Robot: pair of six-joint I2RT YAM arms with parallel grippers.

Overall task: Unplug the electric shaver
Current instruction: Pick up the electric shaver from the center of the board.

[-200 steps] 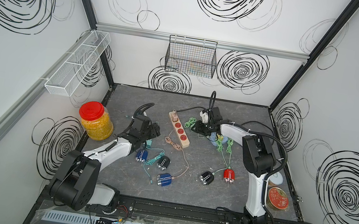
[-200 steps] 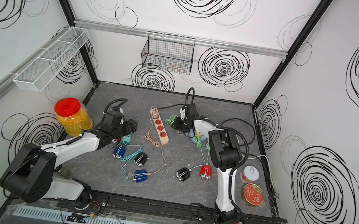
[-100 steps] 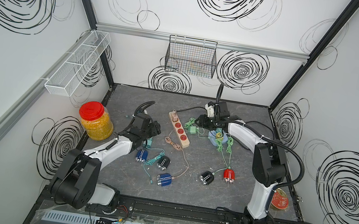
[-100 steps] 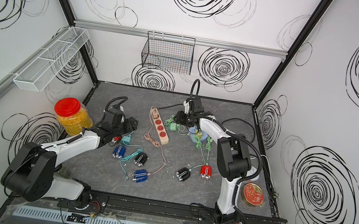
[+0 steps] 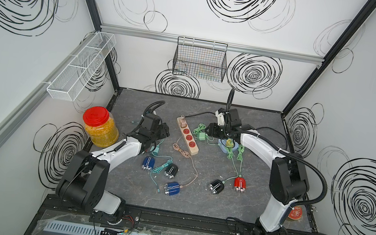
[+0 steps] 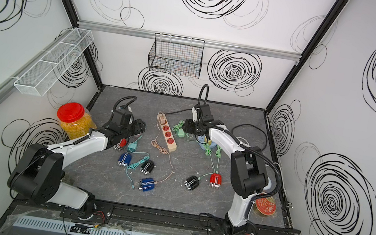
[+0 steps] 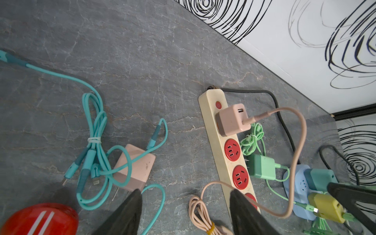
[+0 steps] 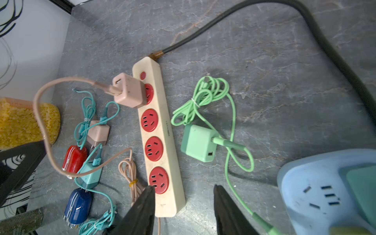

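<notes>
The right gripper has just let go of the unplugged green adapter and is rising away from it. Both pincers are released and empty. The left gripper (image 7: pixel 185 191) hangs with its jaws spread over bare table (image 5: pixel 252 205), between a loose pink charger (image 7: pixel 134 168) and the power strip (image 5: pixel 193 151). The right gripper (image 8: pixel 183 186) hangs with its jaws spread above one end of the strip, touching nothing. In both top views the strip lies at centre frame. The pink adapter (image 5: pixel 183 123) occupies its uppermost socket; the three red sockets below are vacant. A pink cable (image 7: pixel 259 117) leaves this adapter and appears to run to the blue shaver (image 5: pixel 172 188), which lies at lower centre, well apart from either gripper. A green adapter (image 5: pixel 202 136) lies unplugged just right of the strip. Judged from this layout, the green adapter was the connection to break, and it is already out. The next move calls for both grippers to draw back from the strip, leaving the pink adapter plugged in.
</notes>
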